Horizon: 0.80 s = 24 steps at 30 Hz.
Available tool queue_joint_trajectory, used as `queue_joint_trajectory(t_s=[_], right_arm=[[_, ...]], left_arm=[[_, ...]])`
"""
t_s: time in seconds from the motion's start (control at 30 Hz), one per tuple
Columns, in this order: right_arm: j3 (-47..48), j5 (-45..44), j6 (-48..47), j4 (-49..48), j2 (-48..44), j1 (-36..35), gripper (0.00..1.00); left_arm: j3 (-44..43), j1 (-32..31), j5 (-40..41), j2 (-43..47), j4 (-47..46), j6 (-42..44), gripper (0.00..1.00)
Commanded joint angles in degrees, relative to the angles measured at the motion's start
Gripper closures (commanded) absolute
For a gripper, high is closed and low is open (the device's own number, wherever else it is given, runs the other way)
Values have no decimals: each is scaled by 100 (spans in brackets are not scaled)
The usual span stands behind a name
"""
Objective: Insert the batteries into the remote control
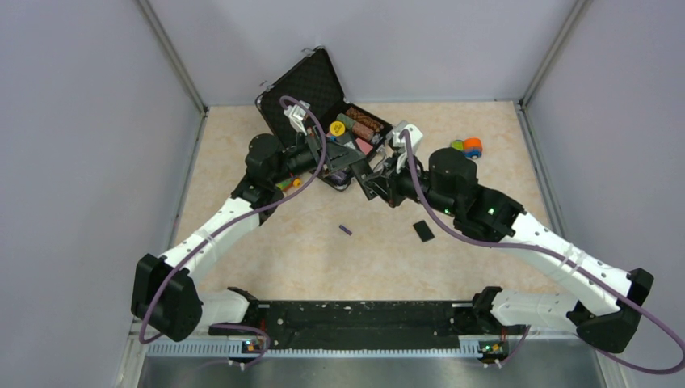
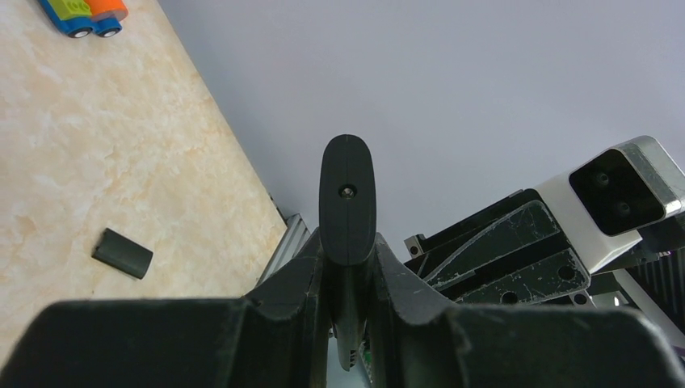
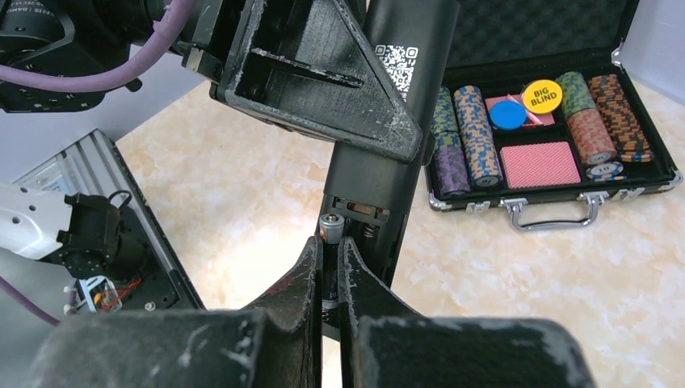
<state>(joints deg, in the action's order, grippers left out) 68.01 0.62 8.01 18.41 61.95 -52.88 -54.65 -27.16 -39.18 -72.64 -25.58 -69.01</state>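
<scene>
My left gripper [image 2: 347,267] is shut on the black remote control [image 2: 346,198] and holds it above the table, its back turned to the right wrist camera [image 3: 397,97]. The battery compartment [image 3: 365,212] is open, with a spring showing. My right gripper [image 3: 331,244] is shut on the dark battery with a pale end [image 3: 328,228] and holds it against the compartment's left slot. The purple battery [image 1: 345,229] lies on the table in front of both grippers. In the top view the left gripper [image 1: 349,166] and right gripper [image 1: 374,181] meet just in front of the case.
The open black case of poker chips [image 1: 311,85] stands behind the grippers; it also shows in the right wrist view [image 3: 646,174]. The small flat black cover [image 1: 422,231] lies on the table to the right. A colourful toy [image 1: 468,147] sits at the back right.
</scene>
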Motion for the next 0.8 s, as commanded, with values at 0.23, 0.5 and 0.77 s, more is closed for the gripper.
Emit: queue_joint_trajectory(t_s=[0.23, 0.5, 0.77], right_arm=[[18, 32, 41, 169, 148, -81, 89], [147, -255, 256, 258, 258, -87, 76], [400, -292, 468, 392, 232, -84, 68]], left_arm=[[-230, 12, -39, 27, -420, -67, 100], [-230, 14, -49, 9, -391, -21, 100], [-230, 11, -22, -11, -300, 92, 100]])
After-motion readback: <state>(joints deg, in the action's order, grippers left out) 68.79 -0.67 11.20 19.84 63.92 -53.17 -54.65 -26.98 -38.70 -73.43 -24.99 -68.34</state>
